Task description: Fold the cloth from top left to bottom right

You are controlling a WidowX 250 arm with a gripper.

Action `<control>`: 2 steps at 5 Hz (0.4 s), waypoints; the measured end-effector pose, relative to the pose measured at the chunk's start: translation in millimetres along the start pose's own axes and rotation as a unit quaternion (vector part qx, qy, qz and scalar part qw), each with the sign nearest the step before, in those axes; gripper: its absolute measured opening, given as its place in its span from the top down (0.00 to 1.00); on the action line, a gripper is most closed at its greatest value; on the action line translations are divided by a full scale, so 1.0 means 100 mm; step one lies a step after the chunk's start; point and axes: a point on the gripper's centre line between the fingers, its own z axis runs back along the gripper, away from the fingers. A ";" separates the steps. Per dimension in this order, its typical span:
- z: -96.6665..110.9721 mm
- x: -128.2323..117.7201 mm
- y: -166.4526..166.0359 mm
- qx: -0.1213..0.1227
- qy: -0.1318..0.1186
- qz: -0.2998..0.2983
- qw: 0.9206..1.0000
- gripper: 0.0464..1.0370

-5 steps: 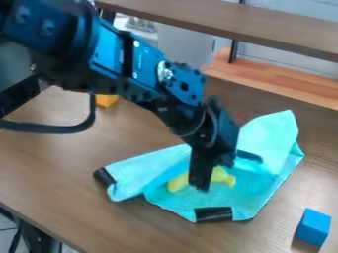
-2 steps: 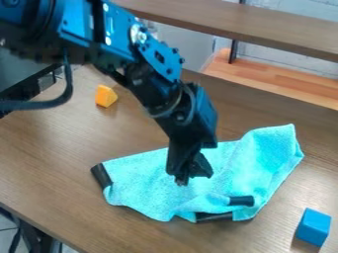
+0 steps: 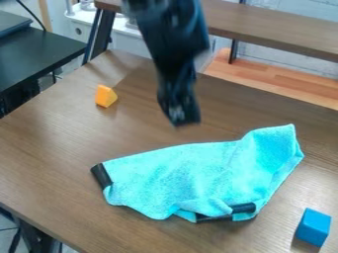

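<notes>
Turquoise fabric cloth (image 3: 178, 173) is lying folded on the brown wooden table (image 3: 53, 153), black corner patches (image 3: 243, 208) bunching at its near edge, the fold apparently needing only optional smoothing, while the black robotic gripper (image 3: 185, 120) is hanging clear, whether spread or pressed together I cannot tell.

Even, moderately bright light, soft pale sheen across the brown wood-grain tabletop (image 3: 53, 163) at left and lower right, short soft shadow below the small blue block (image 3: 314, 227) at lower right, black robot gripper (image 3: 182, 121) motion-blurred at upper centre, fine detail soft throughout
</notes>
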 end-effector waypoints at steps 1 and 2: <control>0.06 0.01 0.01 0.007 0.004 0.000 1.000 0.04; 0.06 0.01 0.01 0.007 0.004 0.000 1.000 0.04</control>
